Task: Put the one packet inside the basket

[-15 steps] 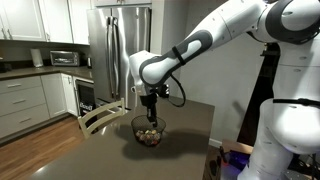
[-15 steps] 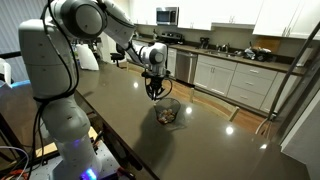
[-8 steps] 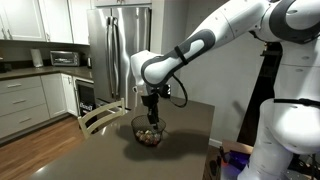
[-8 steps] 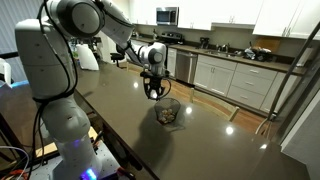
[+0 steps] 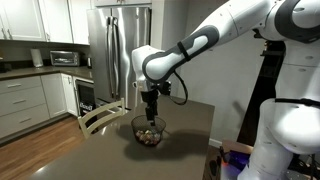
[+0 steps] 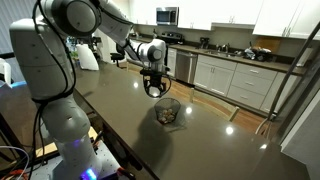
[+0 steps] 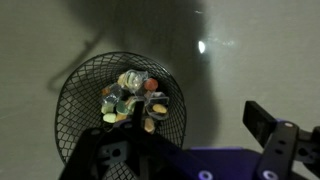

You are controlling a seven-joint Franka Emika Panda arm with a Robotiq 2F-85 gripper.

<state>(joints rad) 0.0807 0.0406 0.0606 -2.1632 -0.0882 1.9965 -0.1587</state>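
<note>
The basket [image 5: 136, 129] [image 6: 174, 106] is a round bowl of dark wire mesh on the dark table. The wrist view shows its mesh wall [image 7: 80, 92] around a heap of small red, white and yellow packets. A pale-yellow packet [image 7: 150, 126] lies at the near edge of that heap, inside the basket. My gripper [image 5: 150, 117] [image 6: 152, 91] hangs straight down a little above the basket. It is open, its fingers spread wide with nothing between them. In the wrist view the gripper [image 7: 200, 118] shows one dark finger [image 7: 264, 122] out over the bare table.
The dark table [image 5: 110, 150] [image 6: 120, 120] runs long, with a wooden chair [image 5: 100, 117] at its far side. Kitchen counters [image 6: 240, 60], a fridge [image 5: 105, 50] and white cabinets stand behind. The robot's white base [image 6: 91, 167] sits at the table's edge.
The gripper has gone from nearly shut to wide open above the basket, and has lifted slightly. The basket has not moved.
</note>
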